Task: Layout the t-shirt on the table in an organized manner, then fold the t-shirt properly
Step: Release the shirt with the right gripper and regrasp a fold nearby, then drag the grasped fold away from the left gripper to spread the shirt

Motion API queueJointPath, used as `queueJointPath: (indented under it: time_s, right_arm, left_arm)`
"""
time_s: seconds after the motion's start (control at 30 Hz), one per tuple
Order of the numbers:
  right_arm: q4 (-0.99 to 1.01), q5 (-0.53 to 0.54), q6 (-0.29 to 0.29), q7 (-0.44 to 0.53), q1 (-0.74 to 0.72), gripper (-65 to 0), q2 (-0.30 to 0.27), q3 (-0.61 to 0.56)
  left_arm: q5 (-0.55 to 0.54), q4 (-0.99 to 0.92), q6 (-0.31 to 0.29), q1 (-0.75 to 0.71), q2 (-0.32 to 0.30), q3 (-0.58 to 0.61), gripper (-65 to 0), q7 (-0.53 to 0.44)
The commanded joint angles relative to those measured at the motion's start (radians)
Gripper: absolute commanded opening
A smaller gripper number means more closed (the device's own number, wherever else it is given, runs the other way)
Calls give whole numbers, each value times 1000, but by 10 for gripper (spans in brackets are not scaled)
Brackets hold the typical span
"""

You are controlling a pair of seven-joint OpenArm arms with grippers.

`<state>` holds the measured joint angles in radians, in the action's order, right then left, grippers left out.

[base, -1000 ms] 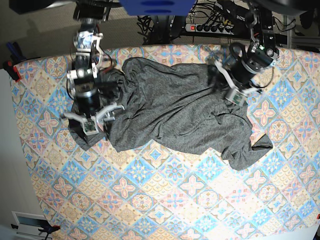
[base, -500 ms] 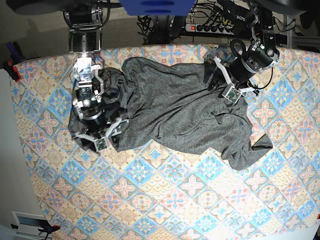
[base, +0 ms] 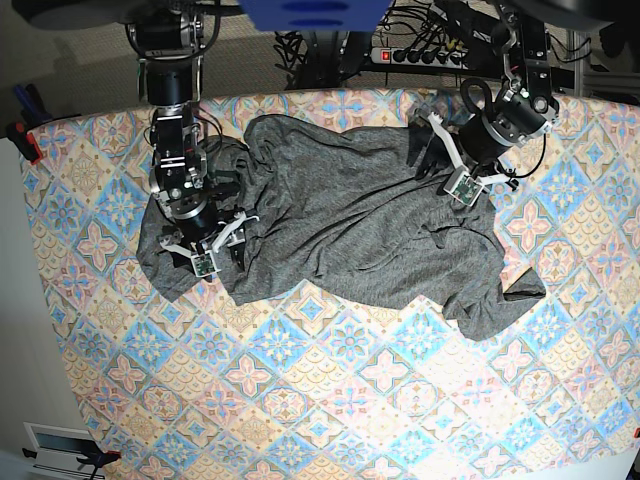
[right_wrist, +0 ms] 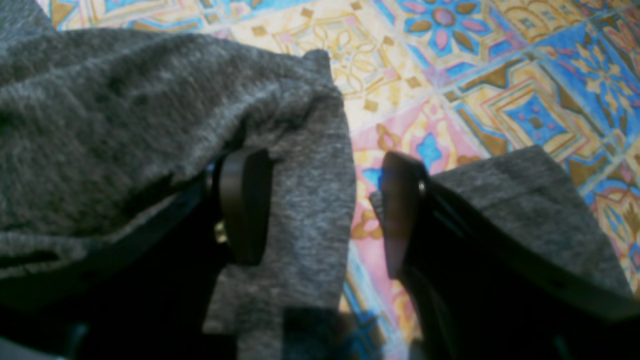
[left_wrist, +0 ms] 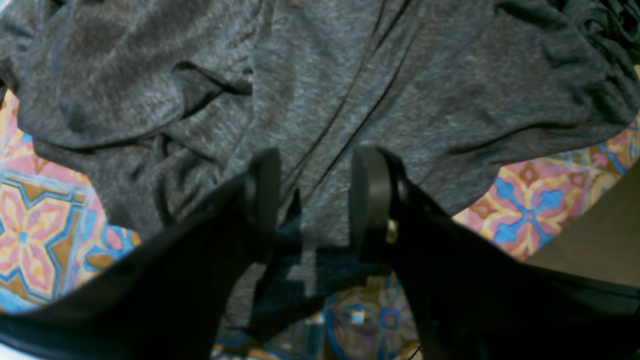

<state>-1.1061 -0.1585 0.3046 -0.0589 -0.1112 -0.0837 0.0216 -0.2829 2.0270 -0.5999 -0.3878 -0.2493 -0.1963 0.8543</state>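
The t-shirt (base: 350, 215) is soft, thin, heathered dark-grey knit cloth, matt and creased; the table (base: 330, 400) wears a smooth, printed pastel cloth; the right gripper's fingers (right_wrist: 245, 205) look like smooth, dull black plastic.

The dark-grey heathered t-shirt (base: 350, 225) lies crumpled and unfolded across the far half of the tiled surface (base: 330, 400), spanning from the right hand (base: 208, 252) to the left hand (base: 452, 170). Under the right hand, a fabric edge drapes between its fingers; under the left, wrinkled folds bunch.
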Motion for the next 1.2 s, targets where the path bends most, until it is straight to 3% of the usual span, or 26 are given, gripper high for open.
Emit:
queueJointPath:
  time_s: [0.0,0.23,0.37,0.47,0.9,1.17]
  right_arm:
    - [5,-33,15,-68,-2,-334,2,-5]
    - [-4,-51,11,-71,-3,-646,-4,-104]
    - [-4,-149,9,-68,-2,-641,-3,-27]
    - [-4,-192,9,-65,-2,-650,-1,100]
    - [-225,-194,9,-71,-64,-650,0,651]
    - [-199,-194,8,-71,-66,-650,0,878]
  left_arm:
    - [-9,14,-4,3,-5,-4,-421,-17]
    - [-9,14,-2,3,-5,-4,-421,-16]
    - [-9,13,-2,2,-5,-4,-421,-14]
    - [-9,13,-2,0,-5,-4,-421,-14]
    - [-8,11,-2,3,-3,2,-421,-14]
    - [-11,1,-2,5,0,4,-421,-16]
